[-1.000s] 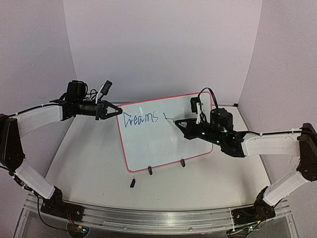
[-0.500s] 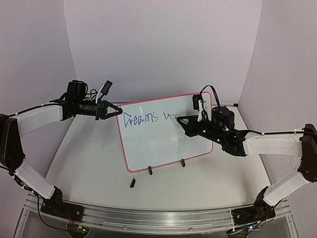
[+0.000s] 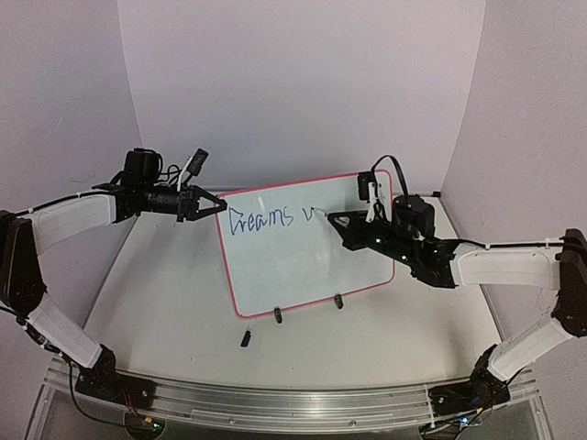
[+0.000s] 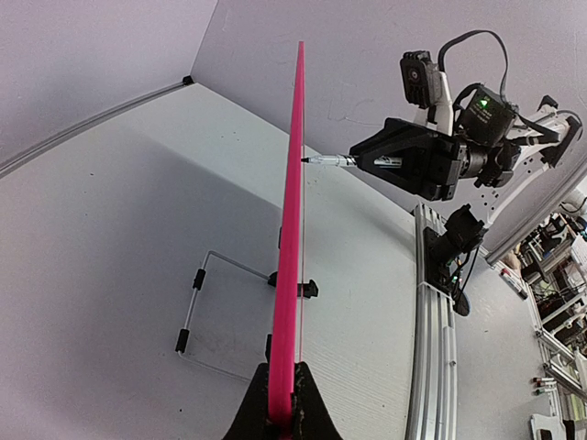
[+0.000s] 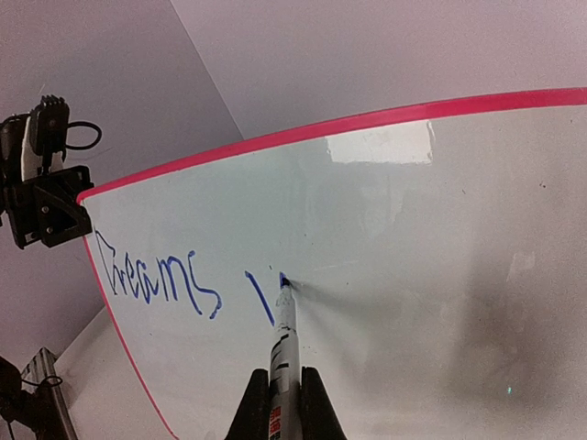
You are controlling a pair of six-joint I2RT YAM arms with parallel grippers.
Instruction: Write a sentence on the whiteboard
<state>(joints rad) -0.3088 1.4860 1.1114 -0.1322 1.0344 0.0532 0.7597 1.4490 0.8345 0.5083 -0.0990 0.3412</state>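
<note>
Whiteboard (image 3: 303, 266): standing, long axis left-right. Our left claw (image 3: 209, 203) clamps its corner. Our right claw (image 3: 337, 223) grips the marker (image 5: 285, 335), tip touching; blank board lies rightward.

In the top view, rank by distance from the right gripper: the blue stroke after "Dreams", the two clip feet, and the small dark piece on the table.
1. Blue stroke, just left of the right gripper, on the whiteboard.
2. Right clip foot, below the gripper.
3. Left clip foot, lower left.
4. Small dark piece, in front of the whiteboard, farthest.
</note>
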